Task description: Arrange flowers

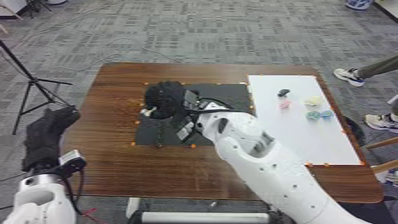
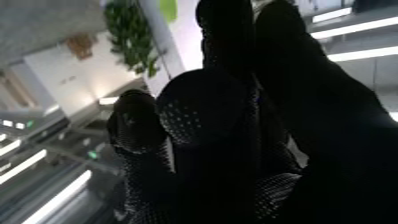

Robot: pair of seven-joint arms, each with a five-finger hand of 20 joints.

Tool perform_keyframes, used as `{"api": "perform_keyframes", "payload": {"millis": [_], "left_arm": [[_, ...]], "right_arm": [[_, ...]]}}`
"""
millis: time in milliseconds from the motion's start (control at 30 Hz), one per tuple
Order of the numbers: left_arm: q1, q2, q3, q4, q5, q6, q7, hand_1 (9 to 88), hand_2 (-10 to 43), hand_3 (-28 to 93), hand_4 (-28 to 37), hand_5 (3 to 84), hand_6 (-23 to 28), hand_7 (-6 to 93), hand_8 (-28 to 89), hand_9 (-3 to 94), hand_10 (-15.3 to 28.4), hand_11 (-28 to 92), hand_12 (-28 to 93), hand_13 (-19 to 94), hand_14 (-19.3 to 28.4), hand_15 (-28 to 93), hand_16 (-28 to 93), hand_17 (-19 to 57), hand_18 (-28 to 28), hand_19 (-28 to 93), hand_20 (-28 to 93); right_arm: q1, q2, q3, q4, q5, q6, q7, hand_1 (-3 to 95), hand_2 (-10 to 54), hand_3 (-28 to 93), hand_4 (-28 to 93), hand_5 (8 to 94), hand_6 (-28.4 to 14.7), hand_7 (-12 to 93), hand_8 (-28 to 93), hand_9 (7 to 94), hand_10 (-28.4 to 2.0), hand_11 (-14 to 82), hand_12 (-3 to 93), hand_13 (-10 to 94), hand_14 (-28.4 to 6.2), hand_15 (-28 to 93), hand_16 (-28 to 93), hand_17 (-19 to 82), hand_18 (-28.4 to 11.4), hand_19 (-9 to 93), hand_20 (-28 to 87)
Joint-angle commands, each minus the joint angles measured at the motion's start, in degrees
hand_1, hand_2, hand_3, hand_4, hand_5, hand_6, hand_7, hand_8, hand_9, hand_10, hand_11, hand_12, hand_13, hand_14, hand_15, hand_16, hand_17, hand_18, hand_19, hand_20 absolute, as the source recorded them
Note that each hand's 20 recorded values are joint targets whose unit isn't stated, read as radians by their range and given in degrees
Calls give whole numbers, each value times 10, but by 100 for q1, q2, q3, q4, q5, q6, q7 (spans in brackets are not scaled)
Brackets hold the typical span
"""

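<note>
I can't tell my right hand's point(image 1: 163, 95) grip over the mat point(image 1: 226, 92); flowers point(image 1: 313, 101) sit to its right, probably to stay within reach.

Access to the black mat point(image 1: 233, 91) from the near right is blocked by the right arm point(image 1: 266, 157), and its far left part is covered by the right hand point(image 1: 165, 99). Open room is offered over the table's point(image 1: 111, 170) left side and the near part of the white board point(image 1: 324, 145); farther up, it is broken by small coloured pieces point(image 1: 313, 115) and a black object point(image 1: 283, 92).
</note>
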Motion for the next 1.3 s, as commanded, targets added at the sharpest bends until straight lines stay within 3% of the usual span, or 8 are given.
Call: {"api": "perform_keyframes", "payload": {"millis": [33, 233, 500, 700, 800, 867, 933, 1300], "left_arm": [[-95, -44, 185, 7, -10, -73, -125, 245, 304, 633, -283, 569, 30, 173, -83, 583, 143, 204, 118, 421, 153, 185, -26, 113, 91, 84, 207], [-244, -57, 389, 32, 17, -60, -149, 246, 300, 635, -283, 570, 30, 172, -83, 580, 144, 205, 117, 419, 152, 186, -27, 110, 91, 85, 204], [-400, -114, 600, 45, 53, -76, -176, 248, 299, 633, -283, 567, 30, 171, -83, 578, 144, 205, 117, 418, 153, 187, -28, 110, 91, 86, 202], [-387, -177, 634, 74, 128, -24, -202, 238, 278, 648, -283, 563, 28, 171, -83, 575, 144, 205, 116, 417, 153, 189, -28, 109, 91, 88, 202], [-344, -166, 615, 162, 404, -13, -333, 236, 267, 653, -283, 560, 28, 172, -83, 572, 144, 206, 116, 416, 153, 190, -28, 108, 91, 89, 202], [-251, -173, 546, 153, 275, -63, -297, 250, 262, 658, -282, 562, 27, 175, -83, 573, 144, 207, 117, 415, 153, 191, -28, 108, 91, 89, 202], [-198, -202, 487, 169, 356, -115, -322, 257, 261, 661, -282, 563, 27, 177, -84, 577, 144, 210, 118, 417, 154, 193, -27, 108, 91, 90, 202], [-156, -236, 462, 199, 354, -317, -312, 263, 267, 661, -283, 567, 27, 177, -84, 577, 144, 211, 117, 422, 155, 199, -28, 108, 92, 94, 201]], "right_arm": [[32, -417, -214, 181, -614, -492, 130, 587, -95, 620, -237, 771, 26, 339, 71, 923, -75, 89, 424, 871, -26, 587, 369, 493, -191, 932, 526], [-51, -778, -16, 631, -1154, -755, 77, 587, -95, 620, -238, 770, 26, 342, 68, 924, -75, 81, 415, 869, -26, 586, 371, 491, -193, 932, 528], [-216, -1068, 44, 1030, -1810, -441, 170, 588, -95, 619, -241, 771, 27, 343, 66, 924, -75, 78, 411, 870, -27, 586, 370, 490, -196, 932, 530], [-386, -1230, 122, 1214, -2101, -206, 175, 588, -95, 619, -241, 774, 27, 339, 58, 926, -75, 78, 410, 870, -29, 587, 370, 492, -197, 932, 531], [-414, -1250, 141, 1253, -2186, -172, 149, 589, -95, 616, -244, 778, 28, 336, 44, 925, -78, 74, 399, 870, -30, 588, 370, 492, -198, 932, 532], [-415, -1224, 113, 1243, -2134, -141, 200, 589, -95, 616, -247, 778, 30, 338, 37, 925, -80, 69, 386, 870, -30, 588, 370, 491, -199, 932, 532], [-440, -1253, 140, 1274, -2157, -97, 197, 589, -95, 616, -248, 779, 31, 338, 32, 926, -80, 67, 382, 870, -30, 587, 370, 491, -199, 932, 533], [-479, -1323, 81, 1394, -2080, 254, 398, 584, -95, 602, -245, 802, 48, 269, -10, 914, -74, 31, 271, 892, -34, 572, 363, 507, -206, 932, 537]]}}
